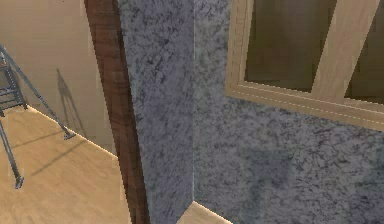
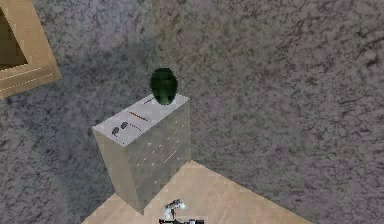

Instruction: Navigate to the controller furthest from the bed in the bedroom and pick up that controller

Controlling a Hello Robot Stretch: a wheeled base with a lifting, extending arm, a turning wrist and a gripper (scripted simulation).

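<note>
Home interior, looks like a furnished room in a house. Evidence: white dresser [image 2: 150,150] against the wall, green vase [image 2: 163,86] on a far corner of its top. Speckled grey wallpaper [image 1: 290,150], light wood plank floor [image 1: 60,170], window [image 1: 310,50] with a pale wood frame, dark wood door frame [image 1: 110,90]. Metal ladder [image 1: 15,100] stands on the floor past that frame, by beige walls.

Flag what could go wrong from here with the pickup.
1. The green vase stands on the dresser top near the small grey things; a reach may knock it.
2. The wall corner looks close ahead in the forward view; driving forward could hit it.
</note>
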